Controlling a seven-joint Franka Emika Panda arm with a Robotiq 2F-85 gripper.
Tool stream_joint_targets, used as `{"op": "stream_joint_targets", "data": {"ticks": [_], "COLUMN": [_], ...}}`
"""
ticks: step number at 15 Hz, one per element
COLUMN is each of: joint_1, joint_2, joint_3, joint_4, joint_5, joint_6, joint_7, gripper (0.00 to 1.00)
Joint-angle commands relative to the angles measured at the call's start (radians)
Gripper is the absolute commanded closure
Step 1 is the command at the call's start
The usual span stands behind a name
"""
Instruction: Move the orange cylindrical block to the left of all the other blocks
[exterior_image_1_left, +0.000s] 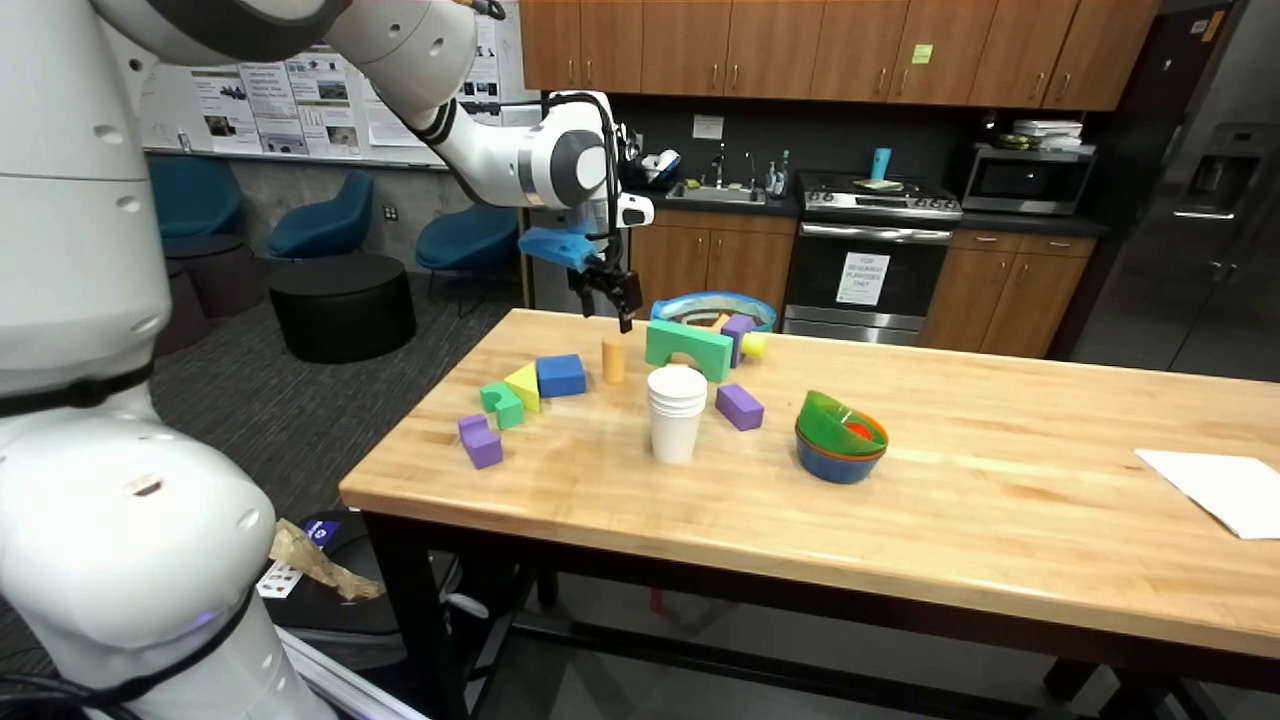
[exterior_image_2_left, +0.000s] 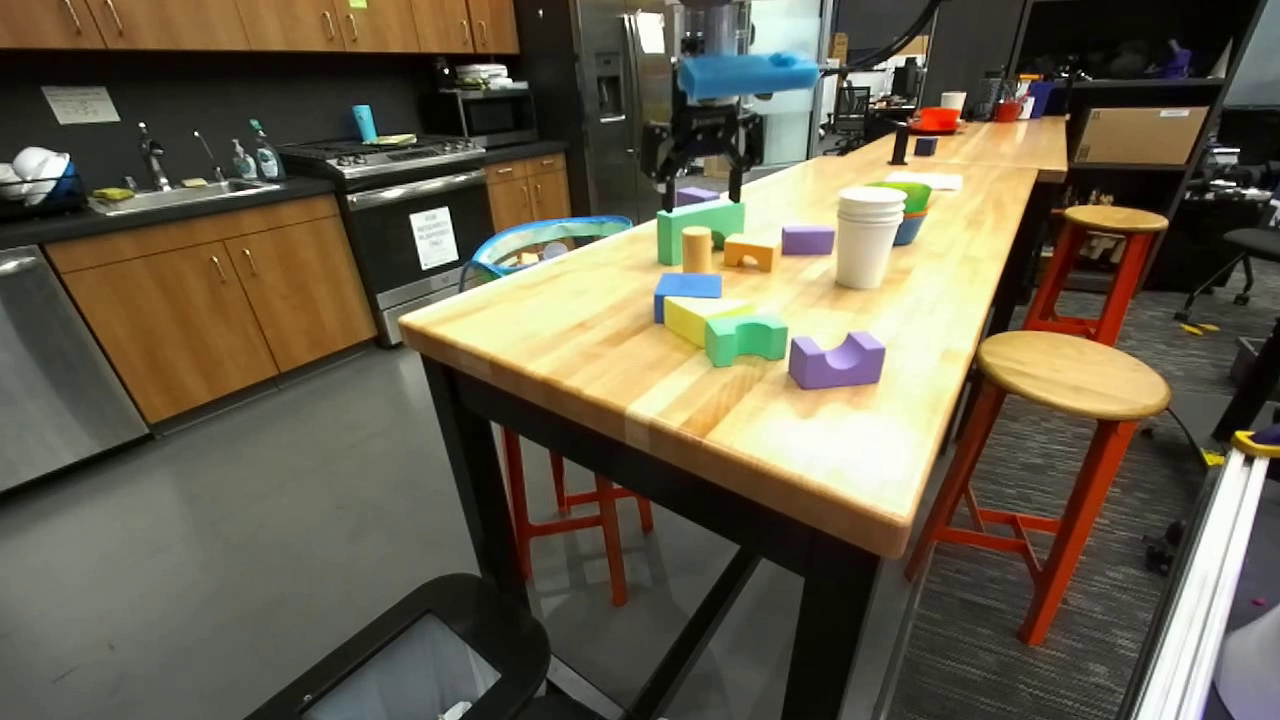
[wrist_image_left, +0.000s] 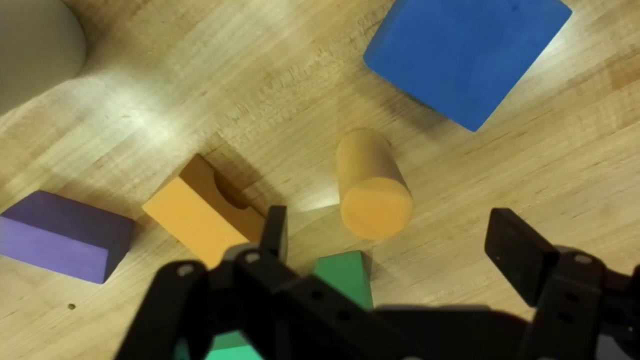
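Standing on end, long axis vertical: the orange cylindrical block (wrist_image_left: 374, 187), below the tool (exterior_image_2_left: 702, 201), jaws wide apart.

In both exterior views, the cylinder (exterior_image_2_left: 697, 252) stands left of the cups (exterior_image_2_left: 868, 242).

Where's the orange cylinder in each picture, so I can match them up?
In an exterior view, the orange cylinder is just left of centre.
In an exterior view, the orange cylinder is above and slightly right of centre.
In the wrist view, the orange cylinder is slightly right of centre.
Shared landmark: the blue block, nearby in all three.
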Motion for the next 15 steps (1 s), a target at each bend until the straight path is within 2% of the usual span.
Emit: {"op": "stream_joint_targets", "data": {"ticks": [1,10,15], "joint_1": [0.011,-0.001,-0.014], "joint_2": [0.003,0.038,0.061], "joint_3": [-0.013,-0.021,-0.023], "joint_4": [0.004,0.007,0.007], "joint_5": [0.011,0.034,0.109], "joint_6": [-0.005,0.01,0.035], "joint_7": [-0.009,-0.033,-0.075], "gripper": [0.0,0.0,0.0]}}
